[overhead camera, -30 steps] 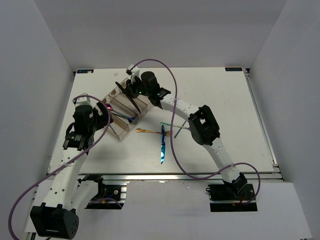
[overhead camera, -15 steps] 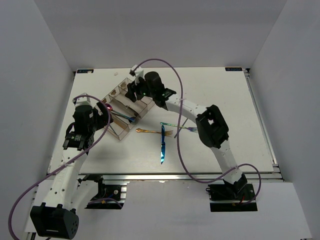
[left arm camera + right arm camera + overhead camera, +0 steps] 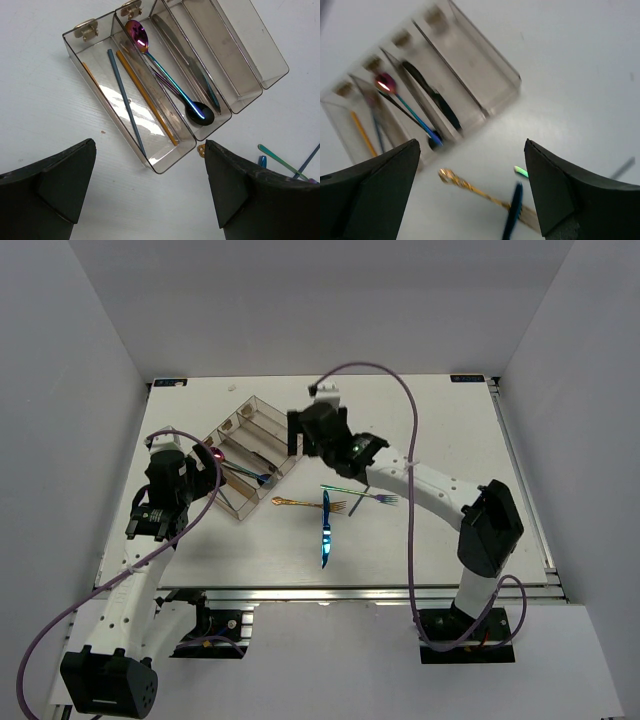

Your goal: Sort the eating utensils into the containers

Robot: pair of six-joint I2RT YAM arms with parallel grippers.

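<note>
The clear container tray [image 3: 283,418] lies left of centre. In the left wrist view its compartments [image 3: 260,70] hold a blue-grey chopstick [image 3: 126,105], a gold chopstick [image 3: 147,97], a purple-rainbow spoon [image 3: 165,75] and a knife [image 3: 192,70]. A gold fork [image 3: 305,504], a blue knife [image 3: 325,530] and a green-rainbow fork [image 3: 360,495] lie on the table. My right gripper [image 3: 303,433] hangs open and empty over the tray's right corner; in its blurred wrist view the gold fork [image 3: 470,187] lies below. My left gripper [image 3: 150,195] stands open and empty before the tray's near corner.
A thin dark stick [image 3: 365,502] lies by the green-rainbow fork. White walls close in the table [image 3: 450,440] at the back and both sides. A purple cable [image 3: 400,390] arcs over the right arm.
My right gripper has opened and let go of a black knife, which now lies in the tray. It then drew back to the right. The left arm has not moved.
</note>
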